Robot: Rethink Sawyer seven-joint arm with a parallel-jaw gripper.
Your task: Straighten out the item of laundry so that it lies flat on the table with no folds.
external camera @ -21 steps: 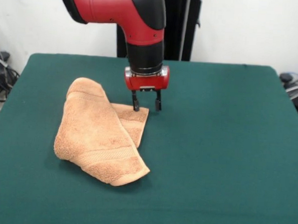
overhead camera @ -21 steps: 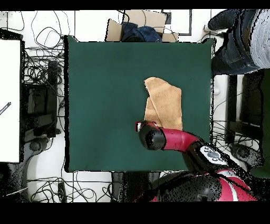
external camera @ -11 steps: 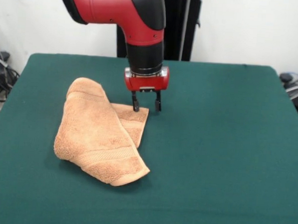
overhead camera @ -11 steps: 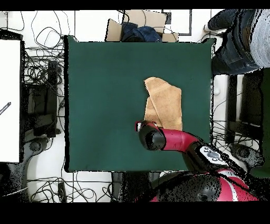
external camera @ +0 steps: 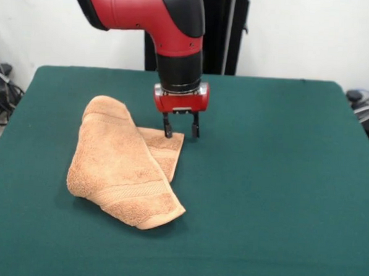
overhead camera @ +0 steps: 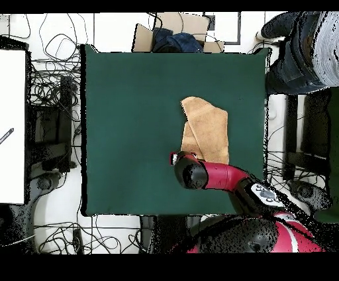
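The item of laundry (external camera: 122,165) is a light orange-tan towel, folded over itself on the dark green table (external camera: 275,180), left of centre in the front view. A lower layer sticks out at its far right corner. My gripper (external camera: 180,130) stands open right at that corner, one fingertip over the towel's edge and the other over bare table. In the overhead view the towel (overhead camera: 205,126) lies right of centre on the table (overhead camera: 132,119), and the arm's head covers the gripper there.
A person (overhead camera: 301,50) stands past the table's top right corner in the overhead view. A cardboard box (overhead camera: 173,33) sits beyond the top edge. Cables (overhead camera: 49,99) and a white surface (overhead camera: 12,126) lie off to the left.
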